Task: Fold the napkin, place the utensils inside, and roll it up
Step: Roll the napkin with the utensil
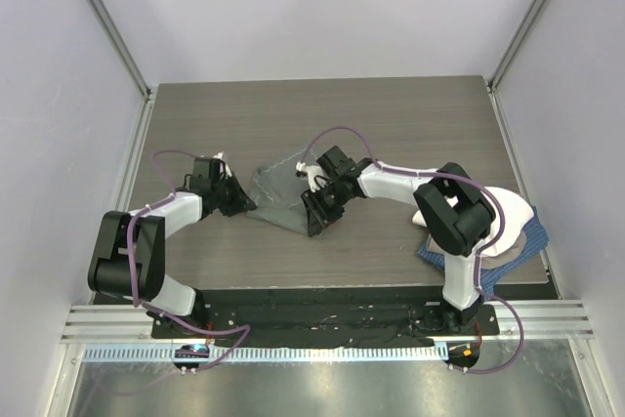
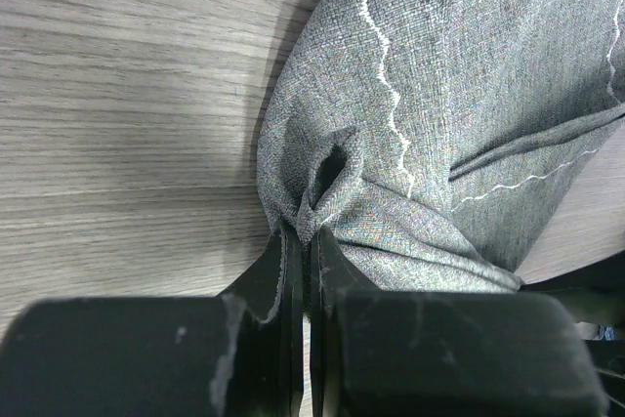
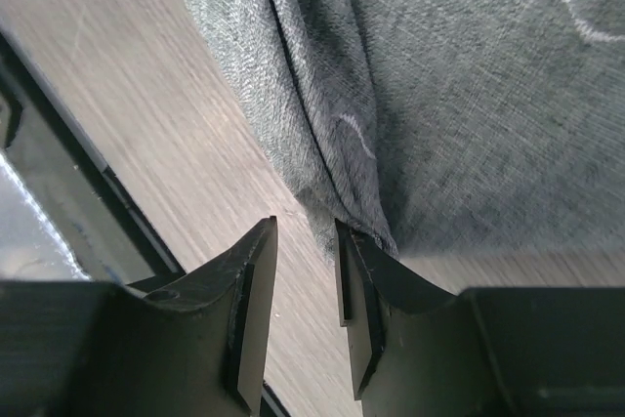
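Clenched tight, my left jaws pinch a bunched fold of the napkin [image 2: 439, 95]. The grey-green cloth puckers right at their tips and fans away across the wooden surface [image 2: 117, 95]. My right jaws stand apart, with wood grain showing in the gap. The napkin's creased edge touches the tip of one of them but does not sit between them. Seen from above, the napkin lies crumpled between my two arms, mid-surface.
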Controlling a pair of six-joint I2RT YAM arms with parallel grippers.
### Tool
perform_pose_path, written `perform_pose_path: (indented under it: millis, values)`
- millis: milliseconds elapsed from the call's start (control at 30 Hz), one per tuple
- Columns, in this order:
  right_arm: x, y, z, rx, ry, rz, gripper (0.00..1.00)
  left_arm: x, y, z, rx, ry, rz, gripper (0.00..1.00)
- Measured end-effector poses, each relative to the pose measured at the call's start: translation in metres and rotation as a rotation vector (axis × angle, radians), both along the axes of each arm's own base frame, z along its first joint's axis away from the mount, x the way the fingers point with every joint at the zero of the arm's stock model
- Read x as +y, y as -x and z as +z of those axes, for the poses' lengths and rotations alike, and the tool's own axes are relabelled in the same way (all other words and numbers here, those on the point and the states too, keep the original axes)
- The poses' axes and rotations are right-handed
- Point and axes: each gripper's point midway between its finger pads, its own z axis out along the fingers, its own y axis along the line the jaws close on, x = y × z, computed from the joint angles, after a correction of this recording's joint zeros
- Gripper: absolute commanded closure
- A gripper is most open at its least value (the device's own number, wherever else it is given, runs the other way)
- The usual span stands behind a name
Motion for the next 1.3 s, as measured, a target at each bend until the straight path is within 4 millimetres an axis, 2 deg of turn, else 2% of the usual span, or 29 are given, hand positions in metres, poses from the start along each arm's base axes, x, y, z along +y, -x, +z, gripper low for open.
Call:
perform_pose_path:
  millis: [200, 300, 333, 400, 500, 600, 700, 767, 900, 1067, 1300]
  values:
    - [0.002, -0.001, -0.004, 0.030, -0.007, 0.003, 0.60, 0.000, 0.000, 0.000, 0.000, 0.000, 0.000, 1.00]
    - [0.002, 0.000, -0.001, 0.026, -0.010, 0.004, 0.54, 0.000, 0.000, 0.000, 0.003, 0.002, 0.002, 1.00]
    - [0.002, 0.000, 0.001, 0.016, -0.005, 0.004, 0.47, 0.000, 0.000, 0.001, 0.003, 0.003, 0.003, 1.00]
    - [0.002, 0.001, 0.008, -0.016, 0.009, 0.006, 0.41, 0.000, -0.001, 0.002, 0.009, 0.003, 0.005, 1.00]
    - [0.008, 0.001, 0.032, -0.159, 0.036, 0.032, 0.36, -0.002, -0.001, 0.005, 0.022, 0.012, 0.012, 1.00]
    - [0.030, -0.001, 0.060, -0.395, 0.043, 0.062, 0.34, -0.005, -0.001, 0.008, 0.034, 0.028, 0.007, 1.00]
    - [0.057, -0.003, 0.076, -0.609, 0.024, 0.073, 0.32, -0.008, -0.002, 0.009, 0.047, 0.042, -0.001, 1.00]
    - [0.070, 0.001, 0.073, -0.721, 0.026, 0.087, 0.31, -0.009, 0.000, 0.009, 0.059, 0.050, -0.006, 1.00]
    - [0.082, -0.001, 0.048, -0.850, 0.091, 0.110, 0.32, -0.011, 0.005, 0.008, 0.078, 0.062, -0.015, 1.00]
    - [0.083, -0.016, 0.021, -0.944, 0.166, 0.125, 0.32, -0.012, 0.006, 0.009, 0.087, 0.067, -0.020, 1.00]
    - [0.083, -0.029, 0.014, -1.040, 0.202, 0.151, 0.38, -0.012, 0.007, 0.009, 0.094, 0.067, -0.020, 1.00]
